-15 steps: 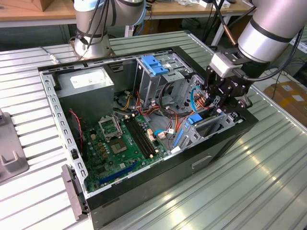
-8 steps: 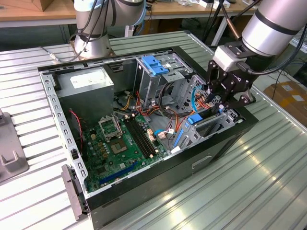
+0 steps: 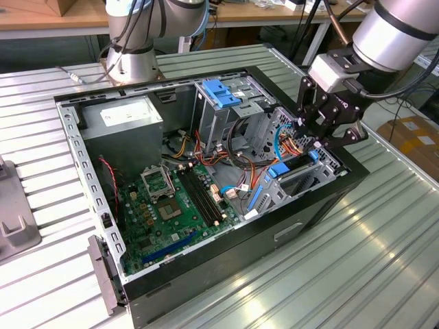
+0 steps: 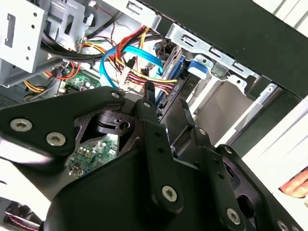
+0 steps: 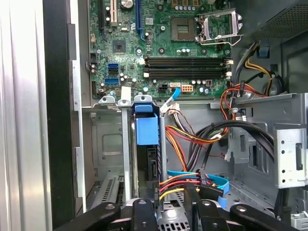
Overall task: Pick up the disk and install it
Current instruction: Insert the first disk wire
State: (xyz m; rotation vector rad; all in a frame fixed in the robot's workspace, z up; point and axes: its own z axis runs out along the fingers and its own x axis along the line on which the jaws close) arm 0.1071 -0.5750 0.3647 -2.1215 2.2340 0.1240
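Disk (image 3: 296, 169), dark slab framed by bright blue rails, standing on edge in the grey drive bay of the case, directly under the claw (image 3: 317, 140); in both wrist views seen just ahead of the claw (image 4: 166, 108) (image 5: 168, 204), blue end tab uppermost on the disk (image 5: 147, 161) (image 4: 174, 91). Not clenched on the disk: claw part open.

Ribbed metal table (image 3: 384, 260) spread beneath and around everything. Open black computer case (image 3: 226, 274) lying on its side on the table, claw hanging over one end of it. Arm (image 3: 398, 34), silver and black, reaching down to the claw from above. Grey power supply (image 3: 123, 127) at the far end of the case, well apart from the claw. Green motherboard (image 3: 171, 212) (image 5: 159, 48) on the case floor, beyond the disk as seen from the claw. Grey cage with a light-blue bracket (image 3: 223, 92) near the claw, off to its side. Bundle of red, yellow and black cables (image 5: 192, 139) (image 4: 130, 72) just beside the disk, a thin blue cable (image 5: 216, 180) (image 4: 110, 57) looping close by the claw.
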